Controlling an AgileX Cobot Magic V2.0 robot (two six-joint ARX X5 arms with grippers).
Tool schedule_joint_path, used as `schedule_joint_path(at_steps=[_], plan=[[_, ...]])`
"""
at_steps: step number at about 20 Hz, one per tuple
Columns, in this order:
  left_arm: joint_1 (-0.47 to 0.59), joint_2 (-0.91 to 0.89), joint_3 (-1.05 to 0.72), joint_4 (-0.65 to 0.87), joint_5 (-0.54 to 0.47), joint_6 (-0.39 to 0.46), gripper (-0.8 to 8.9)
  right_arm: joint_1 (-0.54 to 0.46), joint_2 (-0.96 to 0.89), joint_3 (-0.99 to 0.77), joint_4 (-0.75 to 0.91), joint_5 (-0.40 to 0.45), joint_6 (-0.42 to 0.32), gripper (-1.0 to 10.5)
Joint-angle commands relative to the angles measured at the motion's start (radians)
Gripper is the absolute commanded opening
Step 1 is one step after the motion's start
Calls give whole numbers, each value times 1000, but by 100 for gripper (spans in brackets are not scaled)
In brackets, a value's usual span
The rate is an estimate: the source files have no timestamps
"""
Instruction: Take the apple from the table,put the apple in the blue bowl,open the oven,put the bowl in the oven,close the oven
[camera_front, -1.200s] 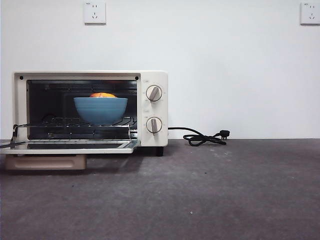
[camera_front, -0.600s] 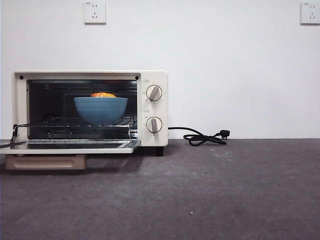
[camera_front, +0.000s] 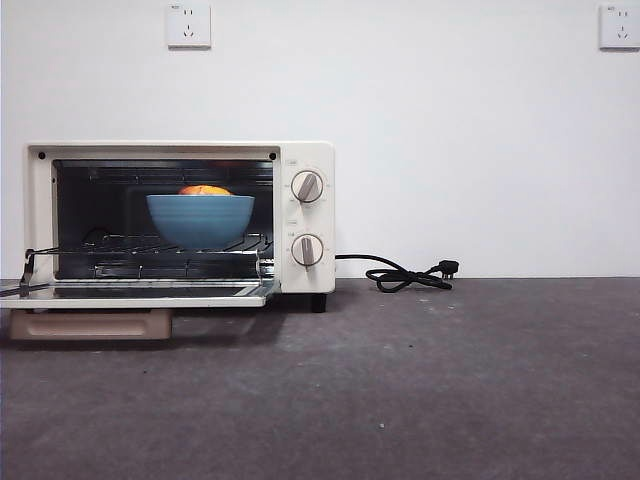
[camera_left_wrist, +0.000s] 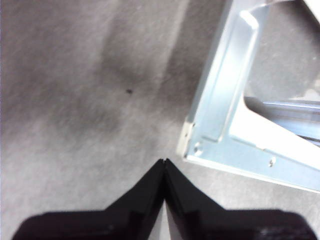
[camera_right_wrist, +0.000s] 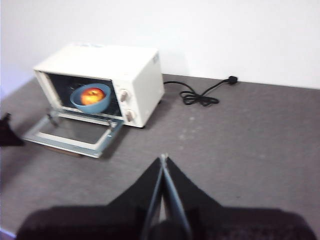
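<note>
Left tool (camera_left_wrist: 164, 161): black jaws pressed together, holding nothing, low over the dark grey speckled worktop (camera_left_wrist: 75, 100), just beside a corner of the oven's dropped-open metal-framed door (camera_left_wrist: 225, 115). Right tool (camera_right_wrist: 163, 159): jaws also together, empty, up high & well back from the cream-white boxy toaster oven (camera_right_wrist: 135, 75). Round deep blue bowl (camera_front: 200, 220) sits on the wire rack inside the oven cavity, w/ red-yellow apple (camera_front: 205, 190) in it. Black cord (camera_front: 405, 275) lies on worktop right of oven.

Each tool, left tool (camera_left_wrist: 164, 162) and right tool (camera_right_wrist: 163, 158), has two matte black, wedge-shaped jaws tapering to a point.
</note>
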Motion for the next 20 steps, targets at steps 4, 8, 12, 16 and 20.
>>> schedule_joint_path(at_steps=[4,8,12,16,20], plan=[[4,13,-3,48,11,-47,-8,2,-42,-34,-24,-16,86,-3],[4,23,-3,67,31,-50,-8,2,-41,-90,-24,-16,103,-3],[4,23,-3,76,95,-47,-8,2,-41,-142,-24,-23,106,-3],[4,23,-2,122,212,-62,-8,2,-41,-158,-24,-23,109,-3],[4,22,5,200,329,-138,-8,2,-41,-158,-24,-23,109,-3]])
